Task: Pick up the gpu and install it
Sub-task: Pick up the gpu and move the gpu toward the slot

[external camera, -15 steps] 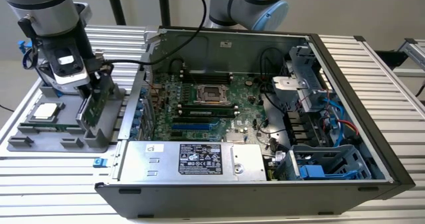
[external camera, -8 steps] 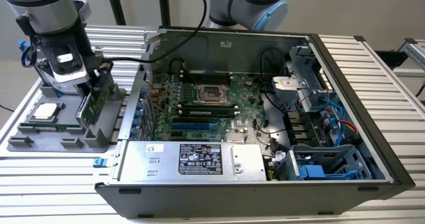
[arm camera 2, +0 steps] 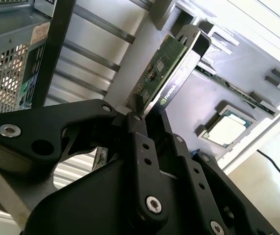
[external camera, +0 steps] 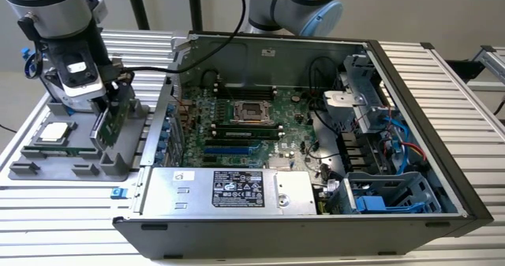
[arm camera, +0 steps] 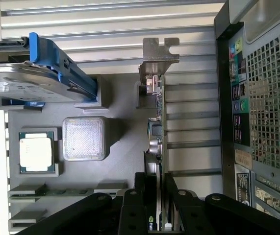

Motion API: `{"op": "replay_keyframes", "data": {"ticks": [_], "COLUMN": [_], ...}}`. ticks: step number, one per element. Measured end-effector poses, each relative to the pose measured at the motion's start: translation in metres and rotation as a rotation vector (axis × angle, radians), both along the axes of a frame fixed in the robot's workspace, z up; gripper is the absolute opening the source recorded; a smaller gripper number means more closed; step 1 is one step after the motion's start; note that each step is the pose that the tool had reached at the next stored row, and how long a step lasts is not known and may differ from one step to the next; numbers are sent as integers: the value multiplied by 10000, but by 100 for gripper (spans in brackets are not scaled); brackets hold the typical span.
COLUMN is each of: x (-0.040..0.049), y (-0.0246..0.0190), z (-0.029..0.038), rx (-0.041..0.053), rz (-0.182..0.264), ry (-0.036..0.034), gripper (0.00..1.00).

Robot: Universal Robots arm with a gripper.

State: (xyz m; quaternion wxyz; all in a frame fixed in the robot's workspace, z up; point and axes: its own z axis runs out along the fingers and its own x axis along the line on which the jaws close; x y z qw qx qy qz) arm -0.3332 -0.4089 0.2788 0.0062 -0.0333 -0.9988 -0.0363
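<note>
Your black two-finger gripper [arm camera 2: 139, 116] is clenched on the middle of the gpu [arm camera 2: 165, 68], a thin card with a green board face and a black shroud. The card stands on edge at the grey parts tray [external camera: 59, 159], its long axis running straight between the fingers to its silver end bracket [arm camera: 159, 51]. The open dark computer case [external camera: 276, 242] lies just beside it, toward the exterior view's right.

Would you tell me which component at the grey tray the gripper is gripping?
The gpu, held on edge by the gripper; the processor chip and hard drive sit untouched.

The gripper [external camera: 106, 104] apparently clasps the gpu [external camera: 111, 127] above the tray [external camera: 63, 166].
</note>
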Motion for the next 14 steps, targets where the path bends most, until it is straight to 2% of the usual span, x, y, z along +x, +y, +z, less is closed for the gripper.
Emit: {"op": "replay_keyframes", "data": {"ticks": [8,14], "x": [0,0], "y": [-1,0], "z": [28,50], "rx": [-31,-31], "rz": [1,0], "ry": [-4,-56], "gripper": [0,0]}}
